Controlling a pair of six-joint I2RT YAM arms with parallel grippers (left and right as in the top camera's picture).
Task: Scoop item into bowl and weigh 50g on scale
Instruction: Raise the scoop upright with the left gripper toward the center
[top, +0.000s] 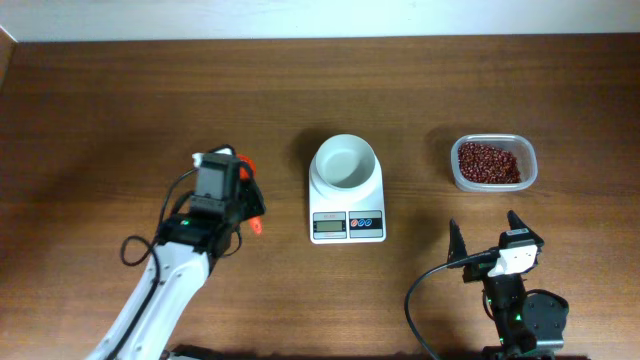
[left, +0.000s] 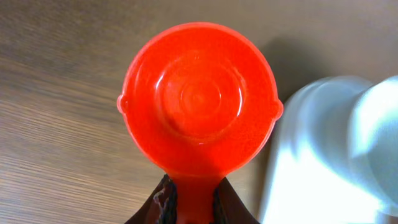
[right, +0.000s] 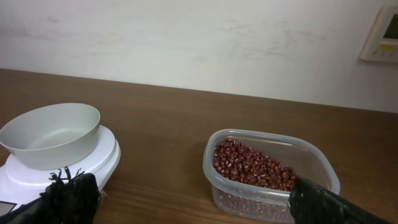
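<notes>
Overhead, the brown wooden table (top: 120, 110) meets a white wall (top: 300, 20). The left gripper (left: 193, 202) clamps an orange scoop (left: 199, 99); the right gripper (top: 487, 235) gapes. The bowl (top: 346, 162) sits on the scale (top: 347, 225), beans (top: 488, 162) in a clear tub (top: 455, 172).

Brown wood table (top: 120, 90) w/ white scale (top: 347, 225) at ctr, clear tub (top: 453, 170) off to its right.

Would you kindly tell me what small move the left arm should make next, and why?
Probably carry the orange scoop rightward, past the scale, toward the clear tub. The left claw grips its handle, the scoop is empty, the bowl on the scale is empty too, and the beans lie in that tub.
</notes>
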